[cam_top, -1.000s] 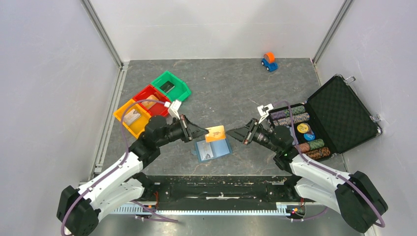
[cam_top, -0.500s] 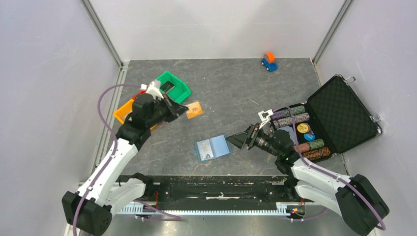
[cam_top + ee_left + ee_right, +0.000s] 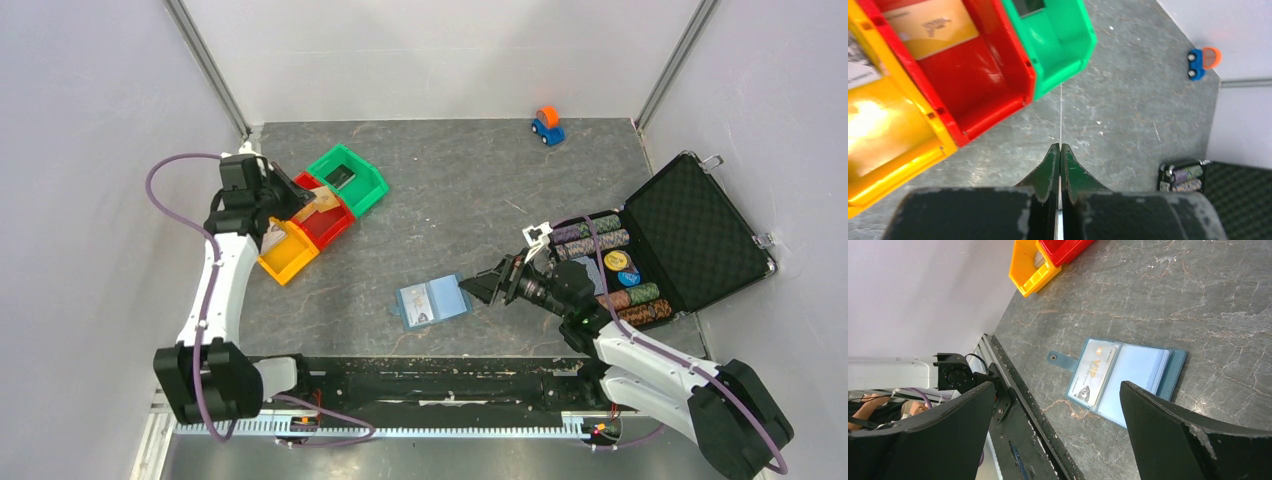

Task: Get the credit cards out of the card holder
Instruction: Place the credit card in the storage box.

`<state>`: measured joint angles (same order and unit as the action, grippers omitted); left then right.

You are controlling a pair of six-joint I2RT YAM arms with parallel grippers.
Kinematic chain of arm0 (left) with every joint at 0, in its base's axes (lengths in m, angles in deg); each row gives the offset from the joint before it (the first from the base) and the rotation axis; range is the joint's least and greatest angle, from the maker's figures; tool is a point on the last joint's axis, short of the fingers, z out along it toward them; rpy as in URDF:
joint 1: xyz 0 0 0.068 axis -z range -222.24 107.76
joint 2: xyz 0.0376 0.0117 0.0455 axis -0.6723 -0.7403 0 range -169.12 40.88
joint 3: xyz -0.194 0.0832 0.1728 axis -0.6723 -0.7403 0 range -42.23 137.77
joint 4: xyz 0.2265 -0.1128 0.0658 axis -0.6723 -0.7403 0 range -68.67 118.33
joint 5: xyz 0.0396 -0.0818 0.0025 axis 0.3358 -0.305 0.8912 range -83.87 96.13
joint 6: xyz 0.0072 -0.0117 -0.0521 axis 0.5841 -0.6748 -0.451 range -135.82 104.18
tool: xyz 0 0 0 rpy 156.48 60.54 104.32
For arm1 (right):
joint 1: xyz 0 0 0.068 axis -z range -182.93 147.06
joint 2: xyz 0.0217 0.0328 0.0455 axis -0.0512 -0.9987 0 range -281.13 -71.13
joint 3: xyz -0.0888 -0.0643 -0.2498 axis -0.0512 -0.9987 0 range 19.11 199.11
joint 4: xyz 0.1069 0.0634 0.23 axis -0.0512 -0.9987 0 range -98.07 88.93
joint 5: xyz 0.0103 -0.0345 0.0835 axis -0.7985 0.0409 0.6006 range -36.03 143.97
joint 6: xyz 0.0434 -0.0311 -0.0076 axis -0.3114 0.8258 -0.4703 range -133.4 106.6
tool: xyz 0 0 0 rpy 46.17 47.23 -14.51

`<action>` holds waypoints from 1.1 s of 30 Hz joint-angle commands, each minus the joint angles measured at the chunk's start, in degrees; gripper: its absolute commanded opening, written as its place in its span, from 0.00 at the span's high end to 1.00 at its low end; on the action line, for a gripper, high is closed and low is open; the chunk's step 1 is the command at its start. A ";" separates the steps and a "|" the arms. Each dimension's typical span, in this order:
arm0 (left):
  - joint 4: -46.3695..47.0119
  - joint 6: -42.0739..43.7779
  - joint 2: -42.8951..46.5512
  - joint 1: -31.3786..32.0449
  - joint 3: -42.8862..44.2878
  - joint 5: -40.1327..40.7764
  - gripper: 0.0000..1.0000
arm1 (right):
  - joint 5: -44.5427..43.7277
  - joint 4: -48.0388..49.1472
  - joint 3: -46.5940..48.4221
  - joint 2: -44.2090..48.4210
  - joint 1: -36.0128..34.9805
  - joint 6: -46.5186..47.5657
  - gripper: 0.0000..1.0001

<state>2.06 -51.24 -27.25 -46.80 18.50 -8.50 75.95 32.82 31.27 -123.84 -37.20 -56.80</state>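
The right arm reaches out low from its base, forearm close to level, toward the middle of the table. The right gripper (image 3: 482, 287) has its jaws spread wide and holds nothing. The card holder (image 3: 432, 303) lies open and flat just beside the fingertips. In the right wrist view it shows between the two dark fingers (image 3: 1193, 440), partly hidden by the right-hand one. A whitish card (image 3: 1093, 372) marked VIP sits in one inner pocket.

Farther back, the left arm rises along the left wall, its wrist bent toward the bins. The left gripper (image 3: 1060, 150) hangs above the bins, fingers pressed together on a thin card (image 3: 1060, 115) that shows edge-on in the left wrist view. It is well apart from the card holder. A tan card (image 3: 930, 27) lies in the red bin (image 3: 973, 70), which touches the yellow bin (image 3: 888, 130) and the green bin (image 3: 1058, 40). A toy car (image 3: 546, 125) stands by the far wall.
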 commanded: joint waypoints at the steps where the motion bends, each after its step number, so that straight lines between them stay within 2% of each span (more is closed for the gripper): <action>1: -1.17 4.13 -4.51 -3.12 4.31 0.34 0.98 | -0.05 -0.06 3.45 -0.18 0.25 2.34 0.02; 11: 0.01 4.58 -13.70 -4.69 7.53 5.04 0.98 | 0.20 0.20 3.76 0.31 0.27 2.07 0.02; 18: 2.52 2.29 -20.80 -8.54 9.78 4.59 0.98 | 0.22 -1.28 3.88 1.18 0.24 2.61 0.02; 26: 4.87 0.67 -28.03 -8.80 13.10 4.08 0.98 | -1.17 -3.00 4.33 1.83 0.25 3.31 0.02; 33: 6.29 1.03 -31.00 -8.80 15.25 5.55 0.98 | -1.33 -3.43 5.24 1.21 0.24 3.23 0.02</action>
<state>4.99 -49.44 -57.15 -55.63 30.21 -4.35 75.51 28.27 33.26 -122.57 -37.20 -54.68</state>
